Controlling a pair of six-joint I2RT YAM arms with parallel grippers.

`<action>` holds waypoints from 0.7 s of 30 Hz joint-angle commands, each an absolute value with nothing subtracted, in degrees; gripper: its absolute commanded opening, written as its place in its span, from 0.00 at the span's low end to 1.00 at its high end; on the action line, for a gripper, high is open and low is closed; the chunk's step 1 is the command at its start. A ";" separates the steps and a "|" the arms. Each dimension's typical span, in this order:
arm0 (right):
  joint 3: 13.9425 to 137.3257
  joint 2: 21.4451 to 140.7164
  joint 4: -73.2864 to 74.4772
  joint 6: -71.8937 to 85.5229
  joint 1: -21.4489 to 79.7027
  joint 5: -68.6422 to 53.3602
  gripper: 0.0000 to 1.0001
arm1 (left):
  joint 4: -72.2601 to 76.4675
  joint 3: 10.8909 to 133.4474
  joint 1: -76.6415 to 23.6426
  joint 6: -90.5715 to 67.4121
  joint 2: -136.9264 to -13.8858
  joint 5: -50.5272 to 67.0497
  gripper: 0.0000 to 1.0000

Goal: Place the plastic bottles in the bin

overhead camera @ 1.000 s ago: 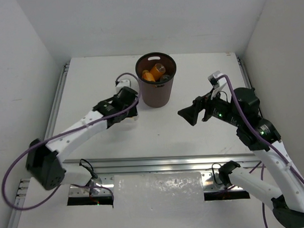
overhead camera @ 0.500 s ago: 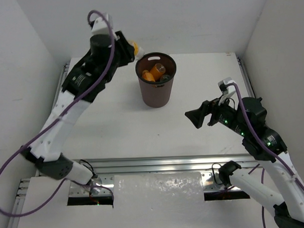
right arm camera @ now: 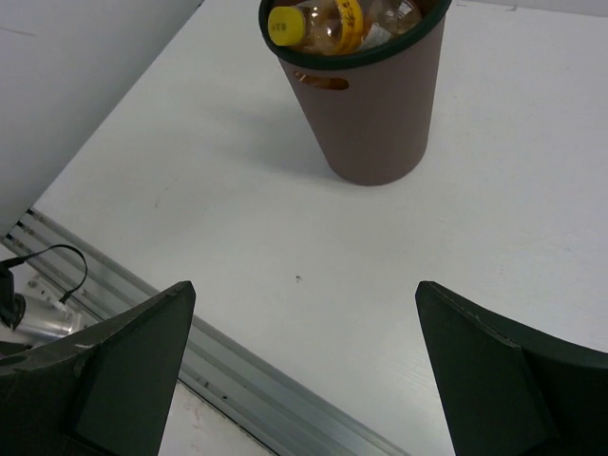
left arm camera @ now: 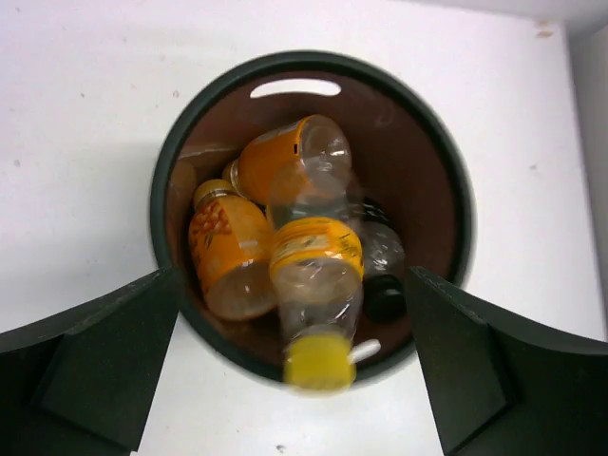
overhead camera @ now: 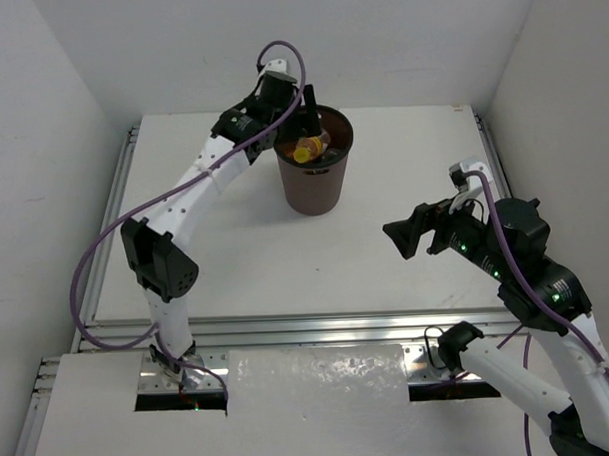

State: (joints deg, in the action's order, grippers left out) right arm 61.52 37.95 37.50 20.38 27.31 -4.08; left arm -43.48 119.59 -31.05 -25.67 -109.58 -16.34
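The flat white table (overhead camera: 216,261) carries the dark brown round tapered plastic bin (overhead camera: 315,188), which stands upright near its far edge. The left gripper (overhead camera: 297,116) hangs over the bin's mouth with its fingers spread wide, touching nothing. The right gripper (overhead camera: 405,236) hovers well to the bin's right, fingers also apart and empty. A blurred clear plastic bottle with a yellow cap (left arm camera: 313,294) is at the bin's mouth, above two orange plastic bottles (left arm camera: 228,256) inside.

The plastic bottles (left arm camera: 306,274) lie piled in the bin (overhead camera: 314,194), which stands on the table (overhead camera: 386,280) near its far edge.
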 commanded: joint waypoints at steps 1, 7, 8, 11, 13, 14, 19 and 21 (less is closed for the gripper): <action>63.63 37.88 38.67 18.90 27.51 -2.03 0.99 | -38.59 119.80 -30.94 -26.90 -96.88 -16.17 1.00; 66.87 38.49 48.23 19.16 27.60 6.48 0.99 | -39.72 109.62 -30.94 -23.39 -78.51 -24.94 1.00; 67.58 39.11 50.08 19.07 27.60 8.59 0.99 | -40.25 106.99 -30.94 -22.60 -76.22 -26.79 1.00; 70.56 40.69 58.86 20.82 27.51 17.29 0.99 | -42.80 93.64 -30.85 -21.80 -66.30 -35.75 1.00; 71.19 40.69 63.71 21.09 27.60 21.08 0.99 | -43.42 81.43 -30.76 -22.76 -57.60 -41.38 1.00; 71.02 40.00 65.55 21.53 27.51 22.31 0.99 | -44.20 74.25 -30.67 -23.81 -54.87 -43.14 1.00; 66.54 34.90 65.13 20.48 27.60 25.92 0.99 | -47.55 60.48 -30.76 -27.51 -36.15 -47.82 1.00; 65.75 32.45 64.86 20.39 27.60 26.45 0.99 | -48.34 58.28 -30.67 -27.33 -31.92 -47.11 1.00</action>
